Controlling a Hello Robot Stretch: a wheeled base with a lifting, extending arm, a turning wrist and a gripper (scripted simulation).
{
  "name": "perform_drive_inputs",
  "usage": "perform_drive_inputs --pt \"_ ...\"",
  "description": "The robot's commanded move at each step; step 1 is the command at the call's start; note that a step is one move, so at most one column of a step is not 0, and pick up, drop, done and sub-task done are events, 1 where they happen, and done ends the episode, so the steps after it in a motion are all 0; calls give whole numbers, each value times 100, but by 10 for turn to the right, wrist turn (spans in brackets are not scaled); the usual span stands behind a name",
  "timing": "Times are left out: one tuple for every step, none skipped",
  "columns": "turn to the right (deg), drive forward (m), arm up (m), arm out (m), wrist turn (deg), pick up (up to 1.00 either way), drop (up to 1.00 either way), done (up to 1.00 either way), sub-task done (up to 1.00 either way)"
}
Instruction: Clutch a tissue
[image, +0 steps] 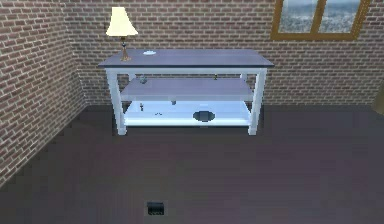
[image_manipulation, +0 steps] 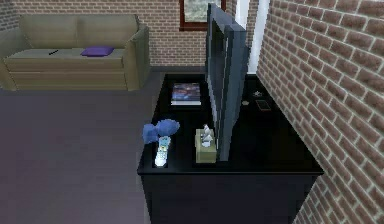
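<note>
The jaws' state cannot be told; the tissue box (image_manipulation: 206, 145) stands near the stand's (image_manipulation: 262, 150) near edge, just beside the TV (image_manipulation: 226, 75). This looks like the approach step; next, the arm must reach out to the box.

A white table (image: 200, 59) with a grey top and two lower shelves stands against the far brick wall (image: 200, 22). At the far left corner of its top stands a lamp (image: 122, 24) with a cream shade, and just right of the lamp's foot lies a small pale disc (image: 149, 53). On the bottom shelf, right of the middle, lies a dark round thing (image: 204, 116); several small bits on the shelves are too small to tell. A wood-framed window (image: 320, 16) sits high on the right. Another brick wall (image: 35, 80) runs along the left. On the near dark floor (image: 260, 170) lies a small dark square (image: 155, 208).
</note>
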Motion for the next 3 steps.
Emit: perform_drive_inputs --pt "0 0 50 0 0 0 0 0 0" --pt "0 0 28 0 0 0 0 0 0" --pt "0 0 0 40 0 0 0 0 0"
